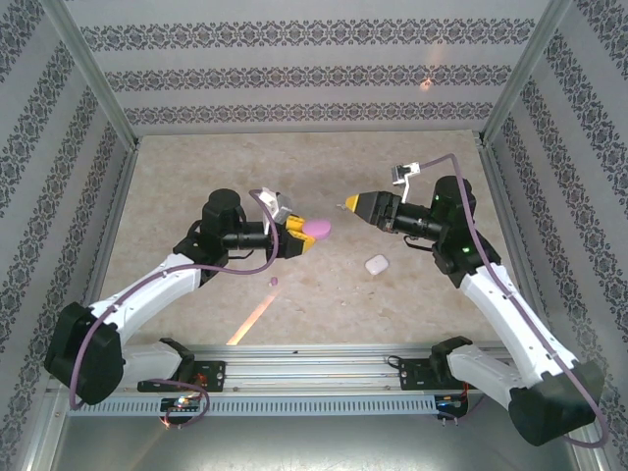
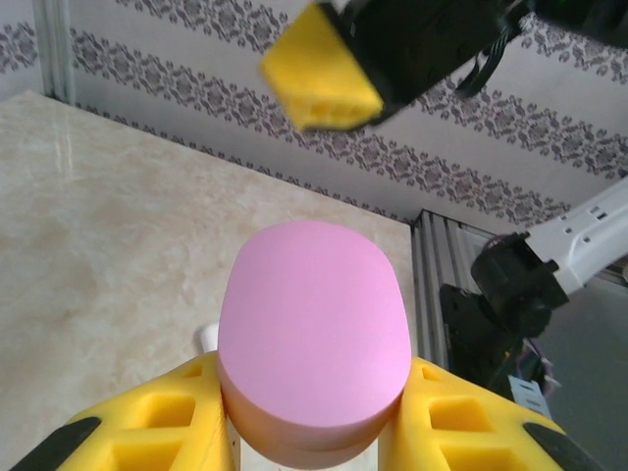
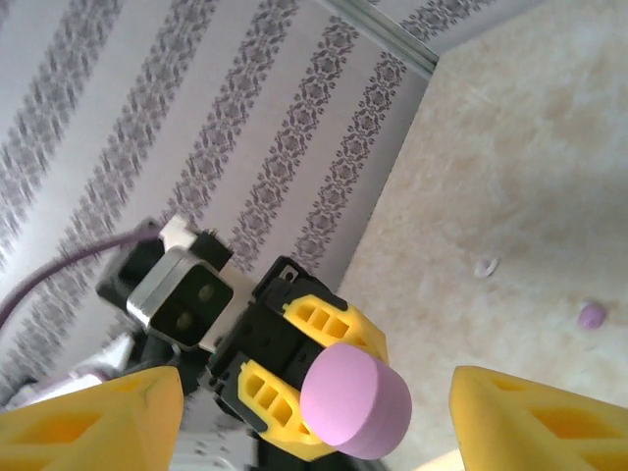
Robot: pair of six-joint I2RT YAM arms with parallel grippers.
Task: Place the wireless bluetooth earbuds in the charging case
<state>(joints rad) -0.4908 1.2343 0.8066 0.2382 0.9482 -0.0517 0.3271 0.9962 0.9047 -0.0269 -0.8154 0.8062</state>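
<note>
My left gripper [image 1: 305, 235] is shut on the purple oval charging case [image 1: 320, 229] and holds it above the table. In the left wrist view the case [image 2: 314, 334] sits between the yellow fingers [image 2: 147, 422], its lid down. My right gripper [image 1: 350, 204] hovers just right of the case, facing it, with nothing between its open fingers [image 3: 98, 422]. In the right wrist view the case [image 3: 355, 399] shows between them but farther off. A pale purple earbud [image 1: 274, 282] lies on the table below the left gripper, seen again as a purple earbud [image 3: 591, 315]. A white earbud [image 3: 485, 266] lies near it.
A white rounded-square case [image 1: 376, 263] lies on the marble table [image 1: 196, 177] under the right arm. Patterned walls with metal posts [image 1: 108, 88] close in the table on three sides. An aluminium rail [image 1: 314, 358] carrying both arm bases runs along the near edge.
</note>
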